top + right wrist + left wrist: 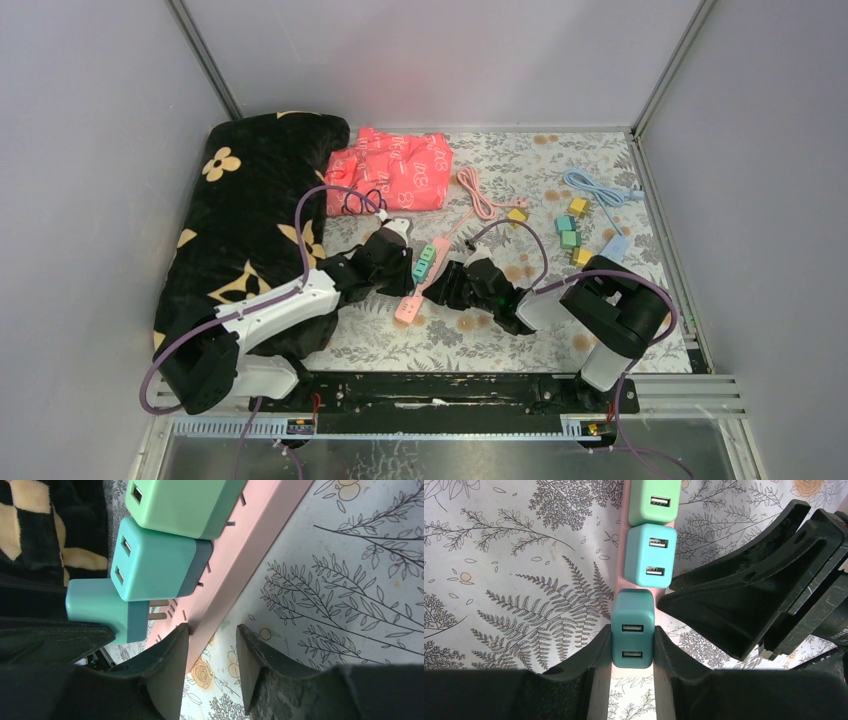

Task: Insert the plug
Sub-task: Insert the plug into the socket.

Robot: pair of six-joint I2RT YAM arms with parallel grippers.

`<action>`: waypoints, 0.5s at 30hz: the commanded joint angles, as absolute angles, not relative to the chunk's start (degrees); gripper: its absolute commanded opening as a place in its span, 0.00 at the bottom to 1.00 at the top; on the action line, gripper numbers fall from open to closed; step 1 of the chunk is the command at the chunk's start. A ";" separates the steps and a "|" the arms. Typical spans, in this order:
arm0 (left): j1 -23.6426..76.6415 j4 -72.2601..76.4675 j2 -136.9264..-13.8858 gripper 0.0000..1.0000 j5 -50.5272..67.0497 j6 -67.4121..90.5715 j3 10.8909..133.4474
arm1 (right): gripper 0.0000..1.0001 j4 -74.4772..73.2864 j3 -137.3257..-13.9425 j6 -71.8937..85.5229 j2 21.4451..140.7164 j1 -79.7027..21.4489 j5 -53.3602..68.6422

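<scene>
Three chargers stand in a row on the pink power strip (406,310), which lies slantwise near the middle of the worktop (420,345), a little toward its near edge. The green charger (655,500) and the light blue charger (650,555) look seated, with their bases against the strip.

The teal plug (633,630), nearest the strip's free end, is the one being worked on. The left fingers (589,670) are closed tight on its two sides. From the right wrist view its metal prongs (159,615) show bare between the plug body and the strip, so it seems only partway in, or just lined up with its slots. I cannot tell how deep the tips reach.

The right fingers (167,665) are partly open and straddle the strip's long edge close to that plug. One rests on the pink face, while the other stands just off the side with patterned cloth showing in the gap. They have no firm hold on the strip yet.

By this reckoning the aligning is done. What remains is bracing the strip and pressing the plug down until the prongs disappear.
</scene>
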State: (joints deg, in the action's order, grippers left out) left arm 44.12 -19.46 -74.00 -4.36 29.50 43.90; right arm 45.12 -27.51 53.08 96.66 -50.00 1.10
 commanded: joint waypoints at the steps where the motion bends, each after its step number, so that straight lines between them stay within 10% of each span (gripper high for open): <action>1: 44.69 -16.48 -75.15 0.00 -7.04 29.71 44.15 | 0.45 45.67 -28.52 53.38 98.37 -50.41 0.52; 15: 47.07 -17.40 -76.10 0.00 -9.32 30.23 44.01 | 0.44 44.48 -29.21 52.92 98.88 -50.44 0.56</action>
